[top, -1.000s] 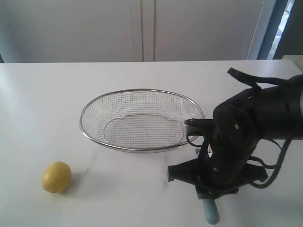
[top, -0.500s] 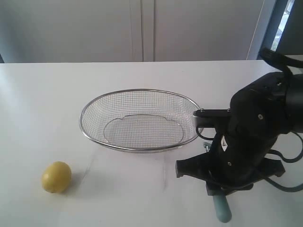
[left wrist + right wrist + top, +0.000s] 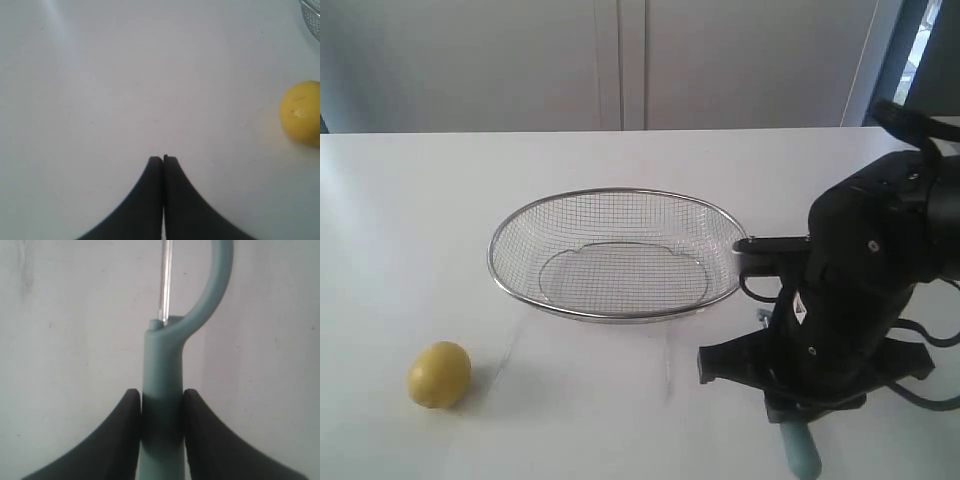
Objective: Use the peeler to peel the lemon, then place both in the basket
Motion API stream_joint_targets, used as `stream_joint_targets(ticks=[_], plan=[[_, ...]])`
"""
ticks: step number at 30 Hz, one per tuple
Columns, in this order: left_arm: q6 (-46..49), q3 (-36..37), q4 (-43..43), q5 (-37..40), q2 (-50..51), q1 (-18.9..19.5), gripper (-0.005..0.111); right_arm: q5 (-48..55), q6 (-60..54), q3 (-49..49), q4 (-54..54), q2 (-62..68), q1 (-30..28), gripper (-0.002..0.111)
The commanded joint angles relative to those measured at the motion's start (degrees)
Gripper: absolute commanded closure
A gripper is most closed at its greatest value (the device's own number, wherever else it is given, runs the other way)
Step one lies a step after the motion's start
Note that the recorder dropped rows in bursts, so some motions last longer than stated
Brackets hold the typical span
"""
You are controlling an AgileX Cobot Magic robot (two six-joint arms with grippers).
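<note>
At the far left, the lemon (image 3: 439, 375) sits on the white table (image 3: 410, 200), toward the near side and well apart from everything else. My left gripper (image 3: 163, 159) does not show in the exterior view. Its own wrist camera shows the two black fingers (image 3: 150, 200) pressed flat against each other over bare tabletop, with the lemon near them and a corner of the basket (image 3: 312, 15) farther off. The basket stands upright in the middle of the table, its shiny rim facing up. Just beside that rim, to the right, my right arm (image 3: 850, 290) bends down over the table. The right gripper (image 3: 161, 396) is clamped on the peeler (image 3: 162, 355), squeezing the teal handle from both sides a little below the curved head, with the metal blade (image 3: 165, 280) pointing away from the wrist. In the exterior view the handle's end pokes out beneath the arm. I cannot tell whether the peeler touches the table.
</note>
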Motion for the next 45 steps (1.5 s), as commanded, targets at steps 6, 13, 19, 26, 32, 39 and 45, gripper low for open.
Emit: stream_joint_targets(ticks=[6, 13, 19, 26, 32, 39, 45], plan=[[0.01, 0.56, 0.07, 0.3, -0.23, 0.23, 0.107, 0.68, -0.08, -0.03, 0.19, -5.4, -0.08, 0.108], [0.01, 0.56, 0.07, 0.3, -0.23, 0.23, 0.107, 0.32, -0.08, -0.03, 0.36, -9.35, -0.08, 0.108], [0.01, 0.56, 0.07, 0.3, -0.23, 0.23, 0.107, 0.11, -0.08, -0.03, 0.36, -9.88, -0.08, 0.108], [0.01, 0.56, 0.07, 0.3, -0.23, 0.23, 0.107, -1.35, -0.08, -0.03, 0.36, -9.88, -0.08, 0.108], [0.03, 0.56, 0.07, 0.07, -0.23, 0.23, 0.107, -1.48, -0.08, -0.03, 0.36, -9.88, -0.08, 0.108], [0.03, 0.56, 0.07, -1.86, -0.23, 0.23, 0.107, -2.02, -0.08, -0.03, 0.36, -9.88, -0.08, 0.108], [0.03, 0.56, 0.07, -9.21, -0.23, 0.23, 0.107, -3.17, -0.08, -0.03, 0.36, -9.88, -0.08, 0.108]])
